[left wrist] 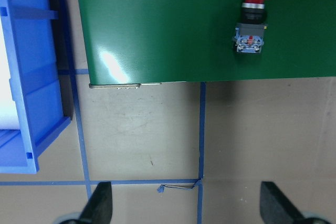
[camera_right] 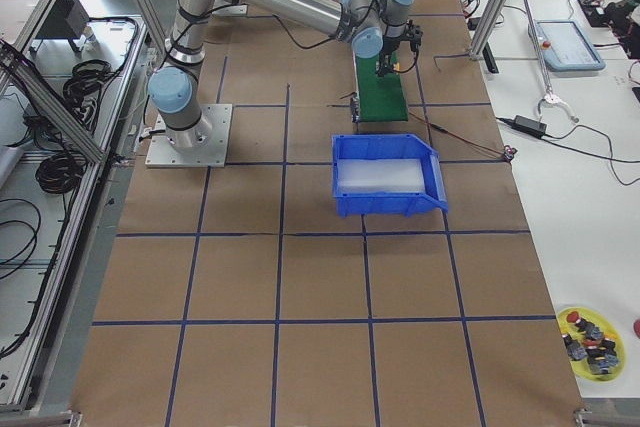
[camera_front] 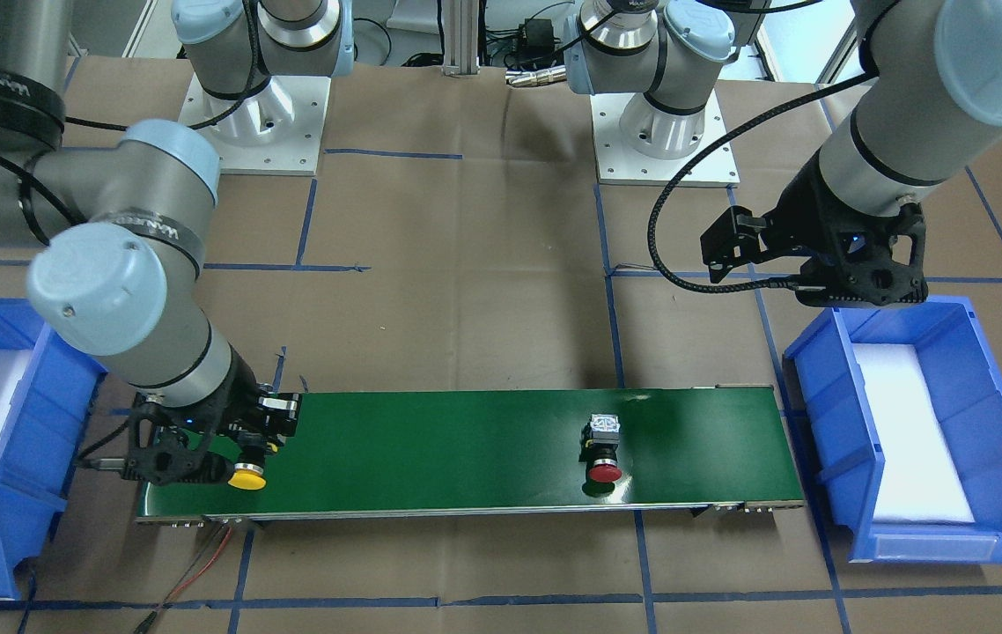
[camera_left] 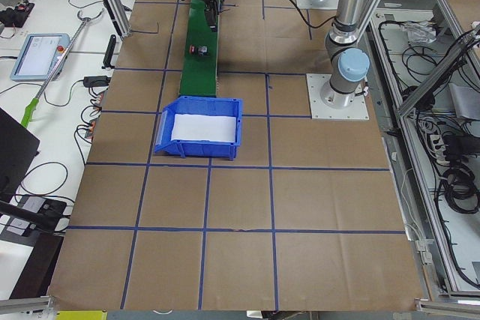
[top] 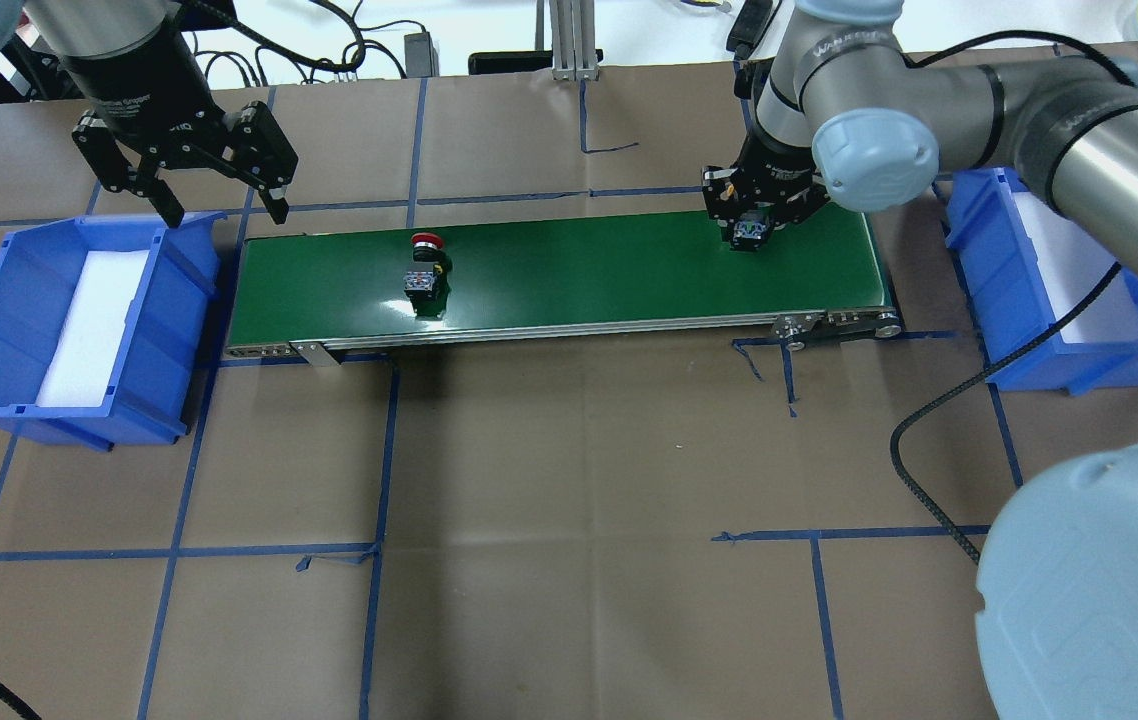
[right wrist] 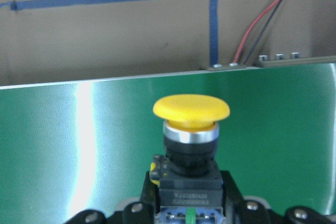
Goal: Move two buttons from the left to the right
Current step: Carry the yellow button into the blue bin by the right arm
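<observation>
Yellow-capped button [right wrist: 191, 111] sits at the end of the green conveyor belt [camera_front: 448, 440] toward the desk's right edge, its block pinched between the fingers of the right gripper [camera_front: 247, 449] and its cap aimed at the operators' edge. The red-capped button [camera_front: 604, 451] lies loose on the belt nearer the desk's left edge, its cap pointing the same way. The belt crosses brown paper [top: 569, 450] marked with blue tape lines [top: 269, 549], with the left blue bin [top: 179, 290] and right blue bin [top: 989, 270] off its ends by those edges. The right arm is folded low over the belt, while the left gripper [top: 226, 213] hovers higher with its fingers spread wide, between the left bin and the belt.
</observation>
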You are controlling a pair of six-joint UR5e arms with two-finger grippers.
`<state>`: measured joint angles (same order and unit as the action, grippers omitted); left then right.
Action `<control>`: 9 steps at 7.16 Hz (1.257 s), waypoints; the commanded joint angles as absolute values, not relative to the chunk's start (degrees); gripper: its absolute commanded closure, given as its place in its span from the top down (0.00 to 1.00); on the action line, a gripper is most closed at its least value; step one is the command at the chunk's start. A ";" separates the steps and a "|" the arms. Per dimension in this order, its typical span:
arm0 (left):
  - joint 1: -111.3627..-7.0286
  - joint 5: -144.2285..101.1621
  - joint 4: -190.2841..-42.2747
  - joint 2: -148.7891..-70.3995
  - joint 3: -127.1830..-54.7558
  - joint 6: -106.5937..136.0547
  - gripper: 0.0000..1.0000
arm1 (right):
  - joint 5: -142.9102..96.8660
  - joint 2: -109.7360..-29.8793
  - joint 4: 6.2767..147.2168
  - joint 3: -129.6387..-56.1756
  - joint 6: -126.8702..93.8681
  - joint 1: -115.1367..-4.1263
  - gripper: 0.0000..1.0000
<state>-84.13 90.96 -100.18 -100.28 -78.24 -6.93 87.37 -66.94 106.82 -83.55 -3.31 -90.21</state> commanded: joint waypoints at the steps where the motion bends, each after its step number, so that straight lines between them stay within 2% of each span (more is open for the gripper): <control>1: -83.85 90.88 -100.11 -100.28 -78.14 -7.29 1.00 | 90.35 -70.65 98.03 -77.36 6.79 -81.35 0.06; 3: -83.85 90.88 -100.02 -100.28 -78.13 -7.21 1.00 | 90.35 -74.08 97.56 -78.56 21.64 -69.67 0.06; 4: -83.85 90.88 -100.02 -100.28 -78.13 -7.12 1.00 | 90.44 -74.27 98.60 -81.53 27.63 -65.61 0.04; 7: -83.85 90.88 -100.02 -100.28 -78.13 -7.21 1.00 | 89.83 -77.07 114.72 -97.32 33.62 -59.95 0.04; 9: -83.76 90.88 -100.02 -100.28 -78.13 -7.38 1.00 | 89.91 -76.56 119.96 -102.99 36.47 -56.70 0.04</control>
<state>-83.82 90.88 -100.02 -100.28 -78.14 -7.25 89.85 -76.81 116.94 -99.39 34.77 -58.44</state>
